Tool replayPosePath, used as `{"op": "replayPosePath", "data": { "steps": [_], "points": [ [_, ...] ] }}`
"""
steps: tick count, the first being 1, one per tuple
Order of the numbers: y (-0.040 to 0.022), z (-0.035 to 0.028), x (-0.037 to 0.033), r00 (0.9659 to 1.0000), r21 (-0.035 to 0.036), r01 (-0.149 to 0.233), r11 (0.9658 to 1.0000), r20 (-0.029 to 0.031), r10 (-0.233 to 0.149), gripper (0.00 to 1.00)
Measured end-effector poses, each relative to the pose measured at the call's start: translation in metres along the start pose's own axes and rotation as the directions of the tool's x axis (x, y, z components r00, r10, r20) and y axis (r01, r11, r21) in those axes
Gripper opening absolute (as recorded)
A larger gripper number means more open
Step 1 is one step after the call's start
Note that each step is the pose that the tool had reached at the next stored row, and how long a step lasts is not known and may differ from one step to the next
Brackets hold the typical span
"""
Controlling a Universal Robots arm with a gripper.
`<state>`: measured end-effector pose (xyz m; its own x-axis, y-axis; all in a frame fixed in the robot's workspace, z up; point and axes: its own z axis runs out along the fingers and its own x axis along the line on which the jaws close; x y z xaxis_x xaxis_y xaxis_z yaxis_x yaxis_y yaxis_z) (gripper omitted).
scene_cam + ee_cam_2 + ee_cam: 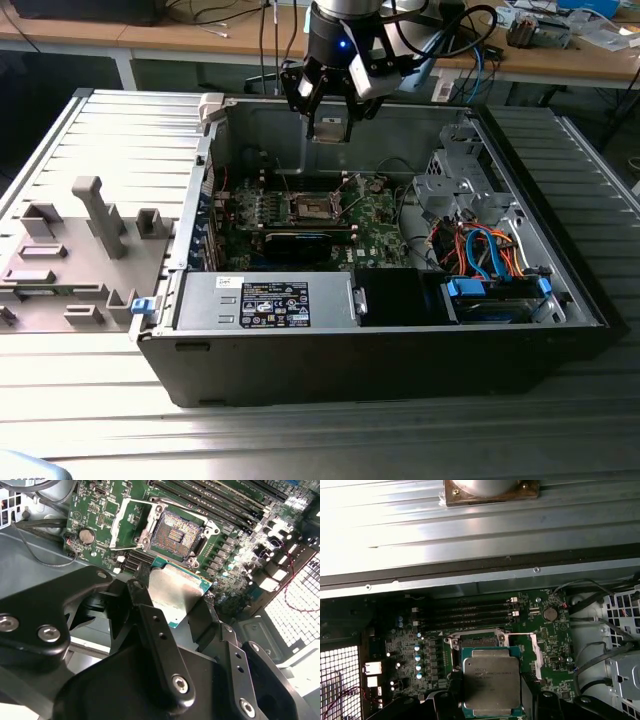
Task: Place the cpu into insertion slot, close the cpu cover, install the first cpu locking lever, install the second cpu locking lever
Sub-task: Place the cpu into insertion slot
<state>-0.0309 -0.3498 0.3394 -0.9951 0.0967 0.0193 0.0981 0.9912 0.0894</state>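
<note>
While the gripper (pixel 330 128) hangs above the open computer case (pixel 380 350), I see its fingers (pixel 155 630) clamped on the cpu (pixel 172 592), held over the bare insertion slot (pixel 175 534), clear of it.

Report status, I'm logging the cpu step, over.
Gripper shut on the cpu, held above the motherboard. Insertion slot empty, cpu cover open. Nothing seen blocking.
</note>
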Motion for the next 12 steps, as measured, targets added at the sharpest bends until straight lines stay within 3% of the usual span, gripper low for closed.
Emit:
{"op": "replayPosePath", "data": {
  "steps": [2, 12],
  "points": [
    [-0.0001, 0.0007, 0.0000, 0.9997, -0.0005, -0.025, 0.9997, 0.0022, 0.025, 0.55],
    [-0.0001, 0.0007, 0.0000, 0.9995, -0.0007, -0.033, 0.9995, 0.0029, 0.033, 0.55]
  ]
}}
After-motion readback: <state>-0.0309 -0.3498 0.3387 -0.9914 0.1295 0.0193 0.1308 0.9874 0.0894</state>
